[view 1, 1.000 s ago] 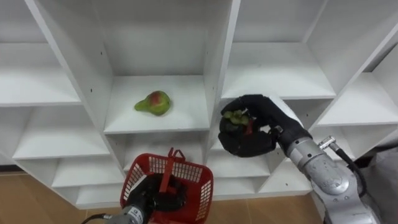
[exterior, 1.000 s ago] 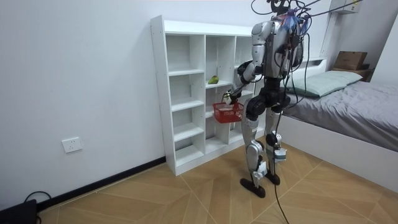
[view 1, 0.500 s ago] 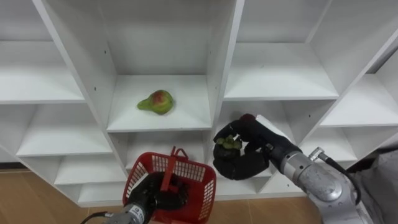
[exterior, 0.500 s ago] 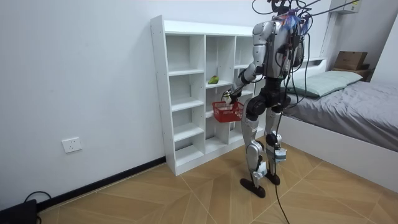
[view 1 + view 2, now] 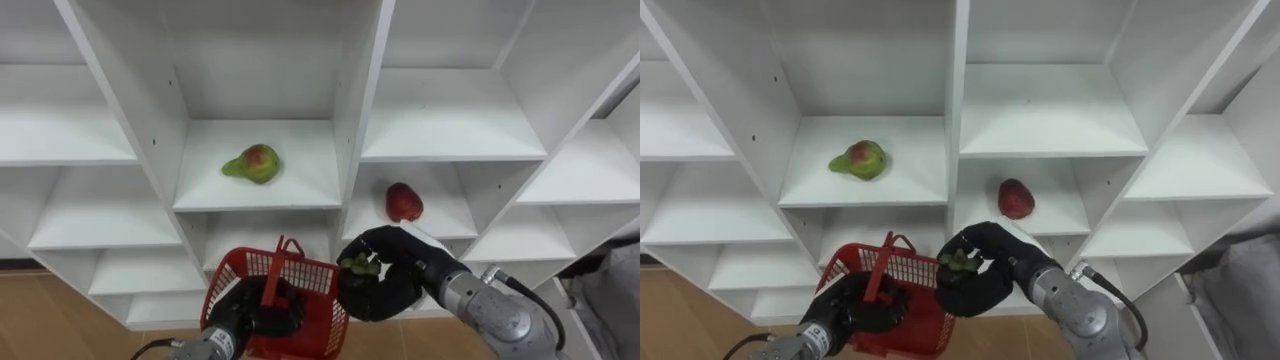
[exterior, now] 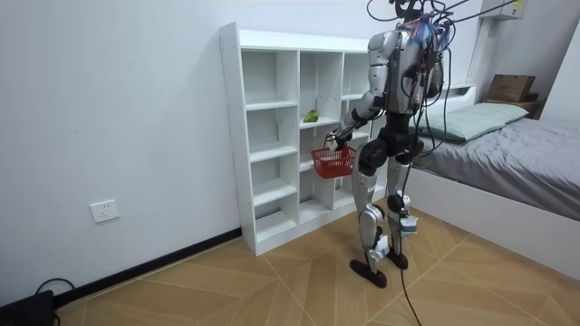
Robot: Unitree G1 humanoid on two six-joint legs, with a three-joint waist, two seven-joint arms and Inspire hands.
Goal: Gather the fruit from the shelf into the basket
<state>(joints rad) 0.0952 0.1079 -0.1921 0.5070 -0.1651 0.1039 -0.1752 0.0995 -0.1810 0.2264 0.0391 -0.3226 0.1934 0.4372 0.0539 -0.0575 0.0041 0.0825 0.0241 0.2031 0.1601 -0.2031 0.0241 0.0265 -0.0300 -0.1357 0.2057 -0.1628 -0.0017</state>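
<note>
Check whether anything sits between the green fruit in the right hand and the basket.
Nothing visible. The right hand holds the green fruit just beside the red basket, at its right rim; the left hand grips its handle farther left.

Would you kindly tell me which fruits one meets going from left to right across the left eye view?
The pear → the small green fruit in the right hand → the red fruit. Left out: the red basket in the left hand, below the pear.
</note>
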